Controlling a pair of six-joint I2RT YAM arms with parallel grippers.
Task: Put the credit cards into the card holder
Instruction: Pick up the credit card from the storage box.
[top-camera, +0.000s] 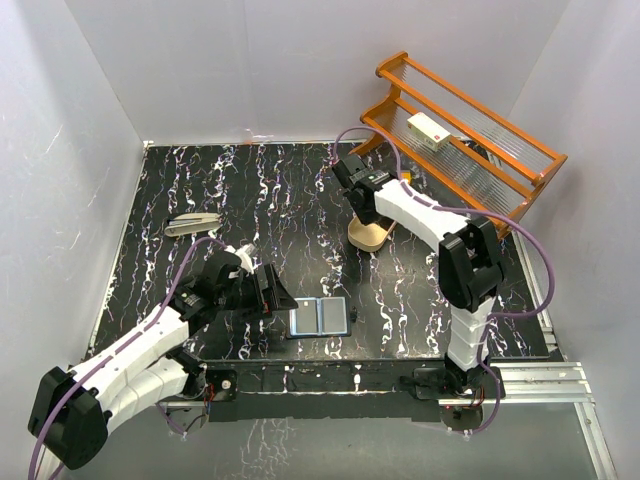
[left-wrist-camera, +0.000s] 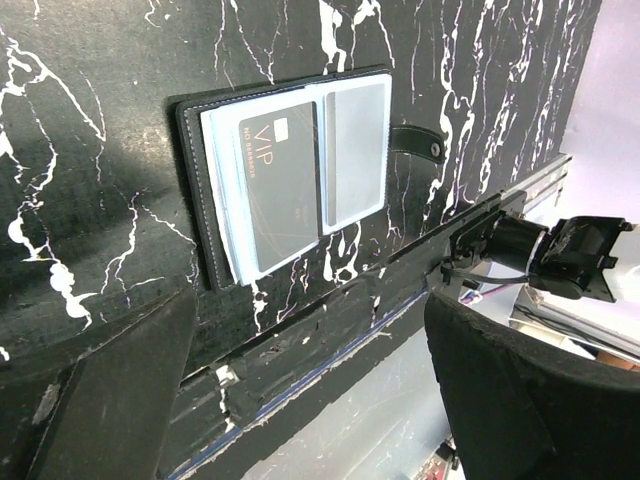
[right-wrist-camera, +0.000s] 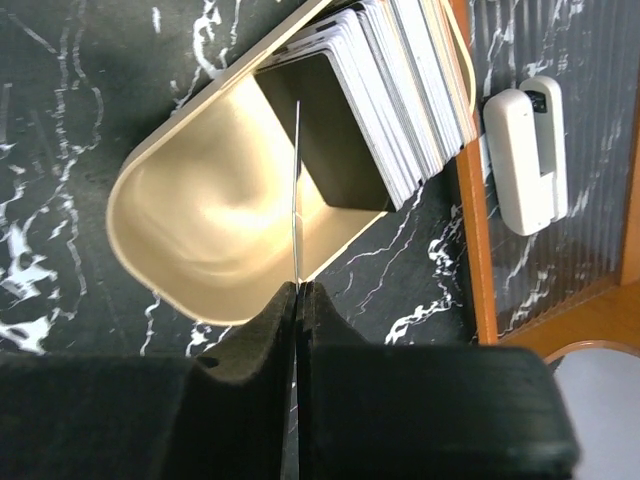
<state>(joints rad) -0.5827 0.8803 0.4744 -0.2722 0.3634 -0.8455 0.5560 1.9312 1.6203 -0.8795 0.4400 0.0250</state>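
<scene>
Card (right-wrist-camera: 297, 180) edge-on in R hand (right-wrist-camera: 298, 292), above tray (right-wrist-camera: 190, 215)

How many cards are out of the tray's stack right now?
2: one card edge-on in the shut right gripper over the tray, one VIP card in the card holder. Its other pocket may hide another.
</scene>
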